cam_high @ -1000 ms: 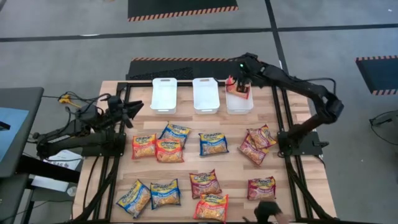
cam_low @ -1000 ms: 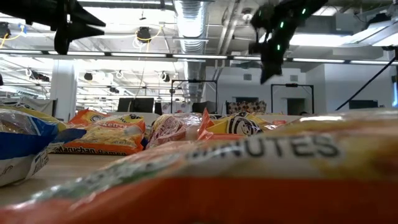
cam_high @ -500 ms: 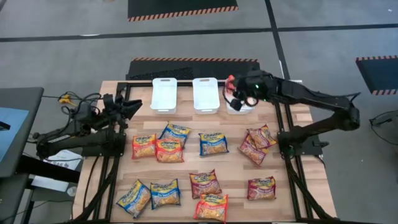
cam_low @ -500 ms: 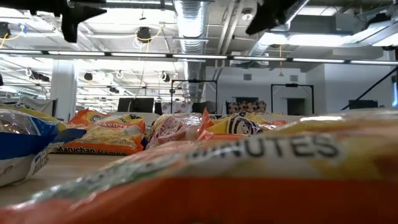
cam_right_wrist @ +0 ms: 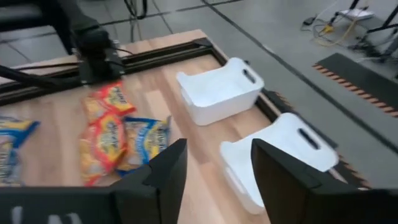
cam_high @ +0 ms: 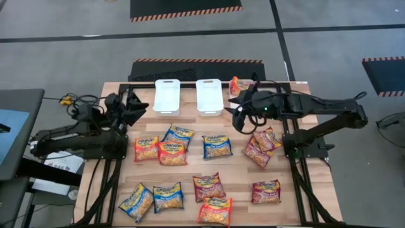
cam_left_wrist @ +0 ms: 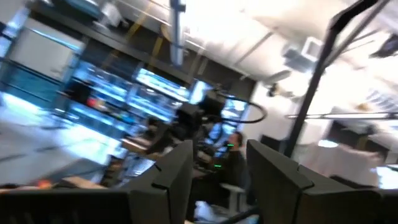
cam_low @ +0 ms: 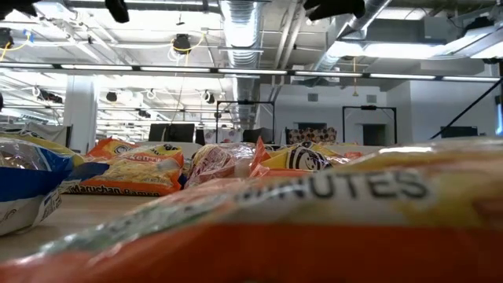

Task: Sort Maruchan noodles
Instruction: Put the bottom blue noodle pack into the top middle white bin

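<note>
Wooden table (cam_high: 190, 168), black rail frame along its sides. At 12 o'clock: three white bins (cam_high: 167, 96), (cam_high: 209, 96), the third (cam_high: 243, 88) holding an orange packet. Noodle packets (cam_high: 217, 145) lie flat on the wood: four across the centre, two overlapping at 3 o'clock, five from 5 to 7 o'clock.

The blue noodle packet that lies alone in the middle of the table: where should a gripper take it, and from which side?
Probably from straight above, pinching the blue packet across its shorter width, near the middle. It lies flat and apart from its neighbours, so both long edges are free for the fingers. The open right gripper hangs nearest.
</note>
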